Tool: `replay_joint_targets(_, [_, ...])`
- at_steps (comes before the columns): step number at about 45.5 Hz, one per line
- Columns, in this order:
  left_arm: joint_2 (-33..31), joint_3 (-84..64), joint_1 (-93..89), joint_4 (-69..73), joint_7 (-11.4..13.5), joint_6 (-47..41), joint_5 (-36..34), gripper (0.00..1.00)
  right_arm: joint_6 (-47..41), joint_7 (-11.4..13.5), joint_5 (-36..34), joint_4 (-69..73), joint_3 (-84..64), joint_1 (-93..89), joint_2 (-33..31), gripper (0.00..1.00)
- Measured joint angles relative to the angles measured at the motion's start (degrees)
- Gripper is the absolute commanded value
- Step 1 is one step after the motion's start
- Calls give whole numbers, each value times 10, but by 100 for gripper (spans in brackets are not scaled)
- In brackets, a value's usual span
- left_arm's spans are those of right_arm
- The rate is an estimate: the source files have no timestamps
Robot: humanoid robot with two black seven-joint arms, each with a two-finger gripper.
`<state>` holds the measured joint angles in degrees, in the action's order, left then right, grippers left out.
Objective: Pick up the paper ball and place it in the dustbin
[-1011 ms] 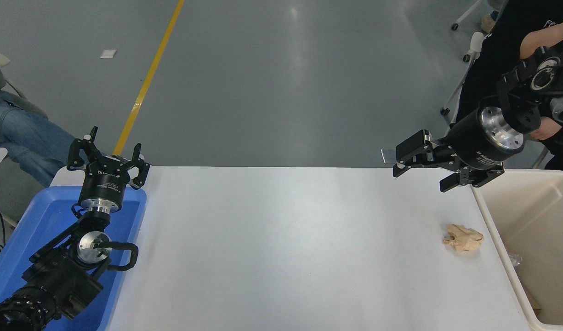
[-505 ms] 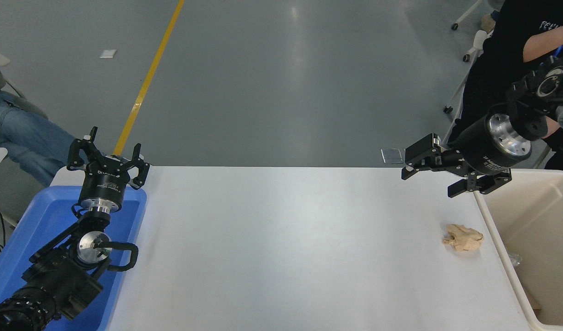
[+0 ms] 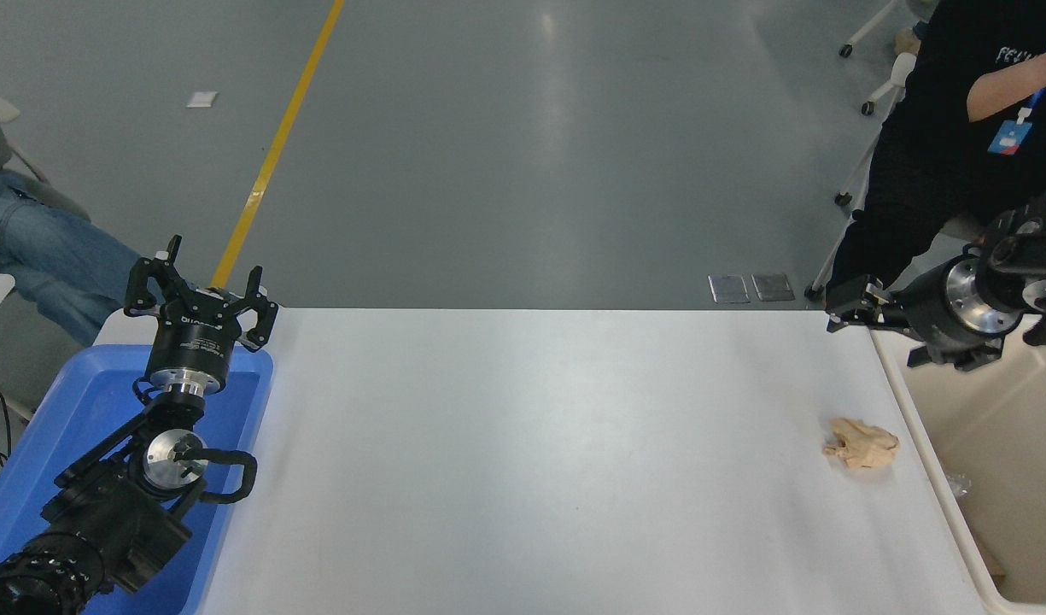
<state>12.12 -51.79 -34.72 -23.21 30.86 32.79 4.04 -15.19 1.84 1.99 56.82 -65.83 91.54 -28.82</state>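
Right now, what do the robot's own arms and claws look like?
Both are matte black. The left claw has skeletal, open-framed fingers on a black cylindrical wrist with pale lettering and a silver metal ring beneath; a black cable loops beside a silver disc joint lower down. The right claw has blocky black fingers on a black barrel ending in a silver flange.

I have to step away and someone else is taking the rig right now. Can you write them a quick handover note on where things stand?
Left gripper: open, empty, parked over the blue tray.
Right gripper: at the right edge over the table's far right corner, holding nothing; open.
Paper ball: lying on the white table, close beside the dustbin, not touched.
Done: nothing.
Left: grasp the ball, lift it, drop it in the dustbin.
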Motion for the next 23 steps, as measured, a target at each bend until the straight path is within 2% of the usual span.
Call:
replay_joint_targets(13, [0, 0, 0, 0, 0, 0, 0, 99, 90, 0, -7, -106, 19, -119, 16, 100])
replay_joint_targets(23, [0, 0, 0, 0, 0, 0, 0, 99, 128, 1, -9, -159, 58, -193, 32, 100])
